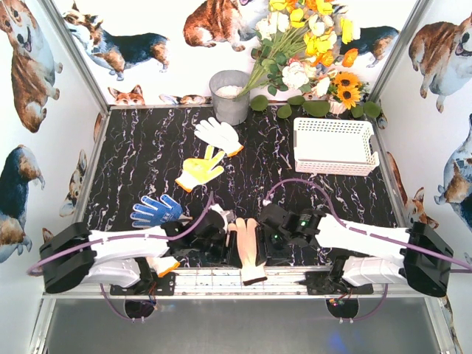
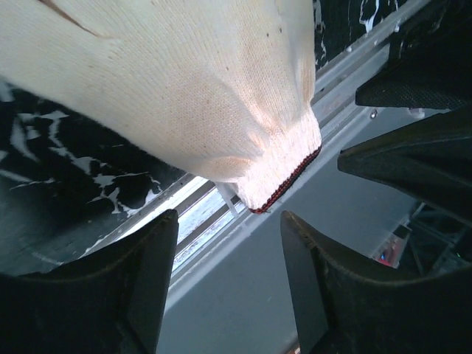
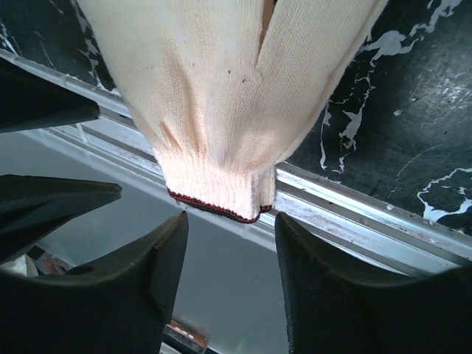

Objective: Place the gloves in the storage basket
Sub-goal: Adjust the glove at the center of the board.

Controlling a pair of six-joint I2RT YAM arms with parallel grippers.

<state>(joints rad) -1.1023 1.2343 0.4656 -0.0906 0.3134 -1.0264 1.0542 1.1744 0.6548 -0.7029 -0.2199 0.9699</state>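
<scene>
A beige glove [image 1: 248, 249] lies at the table's near edge, its dark-trimmed cuff over the front rail. My left gripper [image 1: 221, 240] is open just left of it, and my right gripper [image 1: 269, 236] is open just right of it. In the left wrist view the glove [image 2: 199, 96] lies beyond the open gripper [image 2: 228, 247], untouched. In the right wrist view the cuff [image 3: 217, 184] ends just before the open gripper [image 3: 230, 240]. A blue glove [image 1: 156, 211], a yellow-palmed glove [image 1: 200, 169] and a white glove with an orange cuff [image 1: 219, 135] lie farther back. The white storage basket [image 1: 332, 167] stands at the back right.
A grey metal bucket [image 1: 230, 96] stands at the back centre, with a bunch of flowers [image 1: 310, 44] beside it. Something white and orange [image 1: 165, 265] shows under the left arm. Walls close the table on three sides.
</scene>
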